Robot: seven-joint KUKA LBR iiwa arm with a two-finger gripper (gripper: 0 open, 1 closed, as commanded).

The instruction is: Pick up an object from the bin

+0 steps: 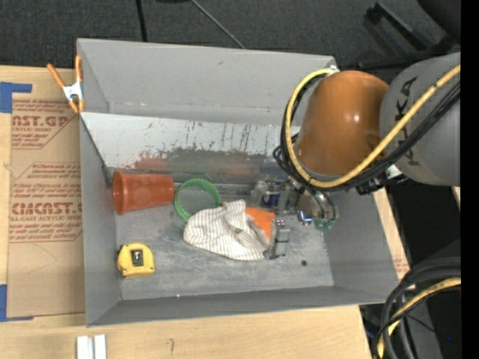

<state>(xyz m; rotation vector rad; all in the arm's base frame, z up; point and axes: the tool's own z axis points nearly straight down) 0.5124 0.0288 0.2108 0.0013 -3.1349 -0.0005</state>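
From above: jaws low in the bin's right half, at the right edge of a crumpled white cloth [221, 234] and beside a small orange piece [260, 218]; impossible to tell how far open, or whether gripping either. Probably best: centre on one item, avoid snagging cloth folds, close gently, lift straight. Scuffed grey bin floor [224, 275], sloped walls close on the right; orange cup [142, 191], green ring [197, 198], yellow tape measure [135, 259] well apart leftward.

- A robotics lab: an industrial arm [426, 126] reaches over a grey metal bin [209, 73] of loose odds and ends.
- The bin sits on a pale wooden table [224, 335].
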